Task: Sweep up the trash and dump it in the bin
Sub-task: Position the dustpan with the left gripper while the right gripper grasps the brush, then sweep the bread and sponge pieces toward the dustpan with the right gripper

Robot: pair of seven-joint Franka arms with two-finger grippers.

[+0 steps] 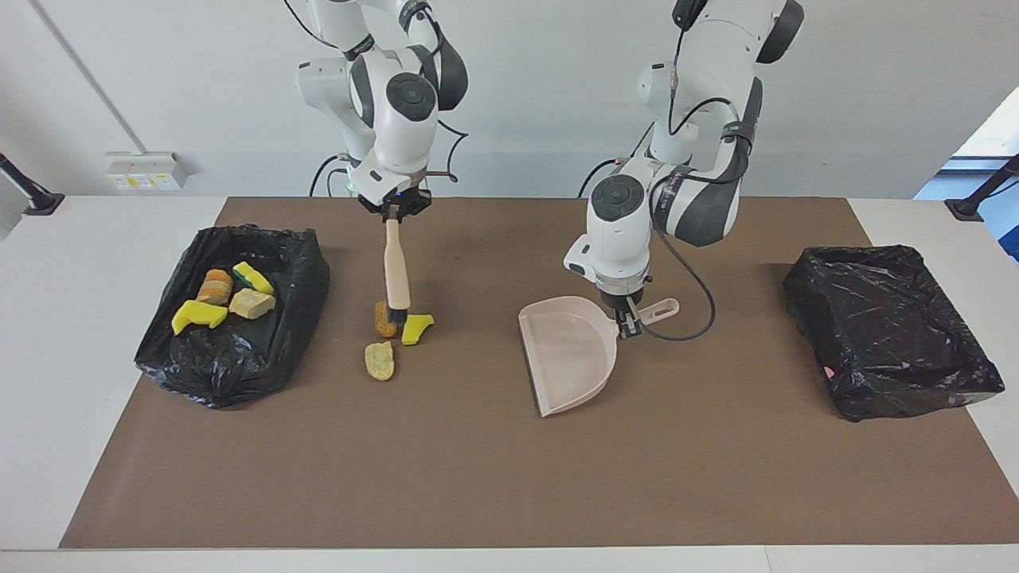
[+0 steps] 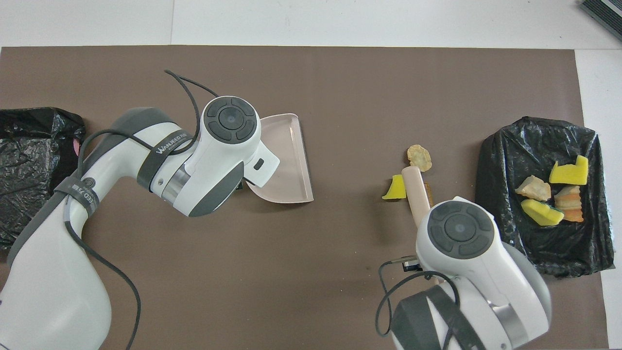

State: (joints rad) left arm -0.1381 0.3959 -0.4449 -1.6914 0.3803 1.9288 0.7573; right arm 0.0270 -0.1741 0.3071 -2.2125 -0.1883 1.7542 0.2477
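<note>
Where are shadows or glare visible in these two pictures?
Facing view: soft shadow under the dustpan; bright window glare at the right edge. Overhead view: the black bin liner shows shiny crinkle highlights; even light, faint shadows.

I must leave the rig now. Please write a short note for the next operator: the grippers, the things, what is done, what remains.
Right gripper: shut on the brush, bristles at the three scraps on the mat.
Left gripper: shut on the dustpan, mid-table, apart from the scraps.
Done: four scraps lie in the bin at the right arm's end.
Left: sweep the three into the dustpan and dump them. The other bin holds no scraps.
</note>
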